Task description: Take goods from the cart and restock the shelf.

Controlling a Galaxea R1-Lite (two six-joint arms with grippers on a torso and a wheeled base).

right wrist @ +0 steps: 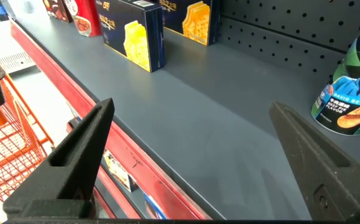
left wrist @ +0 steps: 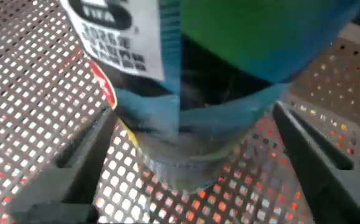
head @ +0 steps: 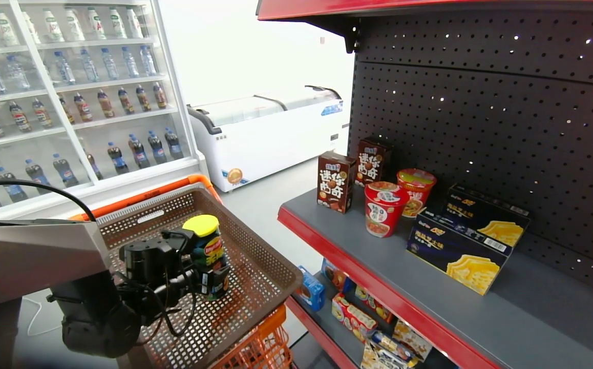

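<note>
Inside the cart basket [head: 263, 266], the yellow-lidded canister [head: 208, 251] stands between the open fingers of the left gripper [left wrist: 186, 155]. It is best lifted upright, clear of the rim, before being carried to the shelf [head: 373, 256], where the right gripper [right wrist: 192, 111] hangs spread.

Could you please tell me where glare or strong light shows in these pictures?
Head view: the wall behind the chest freezer is washed out, and bright dots shine through the pegboard. Right wrist view: the shelf is evenly lit, no glare.
</note>
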